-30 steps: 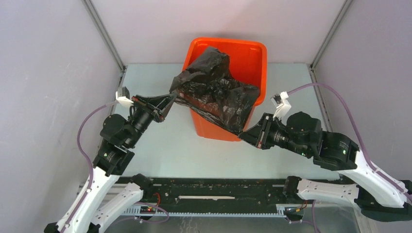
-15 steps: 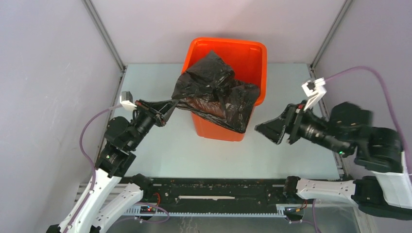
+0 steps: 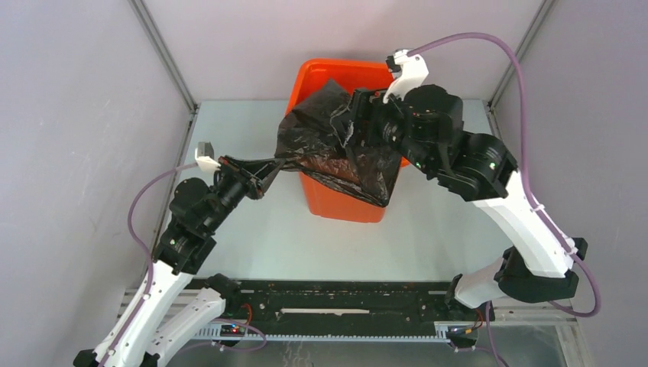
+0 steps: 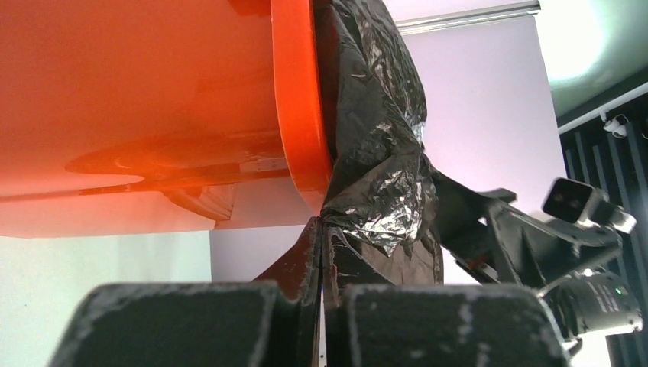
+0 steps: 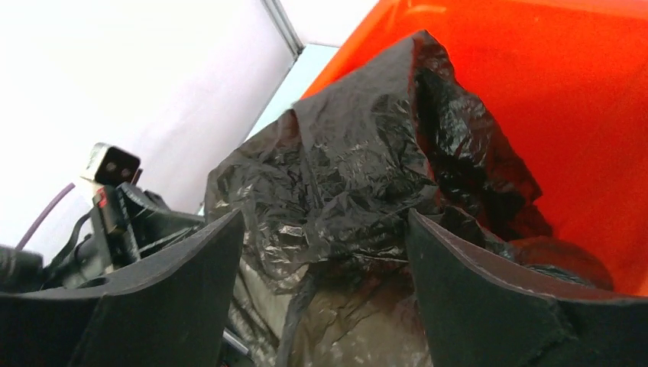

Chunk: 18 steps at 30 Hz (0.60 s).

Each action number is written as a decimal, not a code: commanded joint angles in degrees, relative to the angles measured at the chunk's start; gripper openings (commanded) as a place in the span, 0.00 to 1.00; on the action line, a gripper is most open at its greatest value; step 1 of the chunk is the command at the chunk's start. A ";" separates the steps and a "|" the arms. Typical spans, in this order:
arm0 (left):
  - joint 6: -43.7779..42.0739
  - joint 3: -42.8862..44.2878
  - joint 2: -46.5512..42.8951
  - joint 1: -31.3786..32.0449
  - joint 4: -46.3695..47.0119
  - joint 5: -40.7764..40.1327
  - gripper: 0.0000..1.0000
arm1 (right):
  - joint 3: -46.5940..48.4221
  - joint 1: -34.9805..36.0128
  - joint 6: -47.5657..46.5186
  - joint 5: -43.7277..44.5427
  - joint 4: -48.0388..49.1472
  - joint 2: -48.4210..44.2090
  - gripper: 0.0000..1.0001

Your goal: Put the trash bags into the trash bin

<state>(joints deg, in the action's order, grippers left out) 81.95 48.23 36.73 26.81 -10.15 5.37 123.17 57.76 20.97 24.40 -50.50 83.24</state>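
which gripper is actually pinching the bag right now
The left gripper: its jaws are shut on an edge of the trash bag beside the bin. The right gripper hangs open over the trash bag.

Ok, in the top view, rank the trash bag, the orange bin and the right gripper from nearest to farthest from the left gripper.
1. Trash bag: pinched in the left gripper.
2. Orange bin: left wall just beyond.
3. Right gripper: above the bin's mouth, farthest.
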 commanded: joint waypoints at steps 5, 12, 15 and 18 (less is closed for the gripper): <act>-2.04 4.22 0.34 -0.53 0.32 1.49 0.00 | -6.93 -2.96 4.41 -4.65 16.84 -1.72 0.72; -3.51 3.96 0.07 -0.53 -1.47 0.67 0.00 | -0.65 -6.47 4.86 -15.05 24.67 9.75 0.60; -4.71 4.10 -0.17 -0.52 -2.51 -0.62 0.00 | 8.71 -7.06 4.67 -20.11 26.47 19.05 0.56; -7.14 4.72 0.40 -0.54 -3.82 -1.14 0.00 | 23.25 -7.17 6.63 -24.60 22.09 29.05 0.52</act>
<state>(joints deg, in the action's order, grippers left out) 79.05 48.80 37.08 26.81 -12.60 5.28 133.56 50.78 25.06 7.97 -28.08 102.85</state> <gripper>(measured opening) 0.006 0.539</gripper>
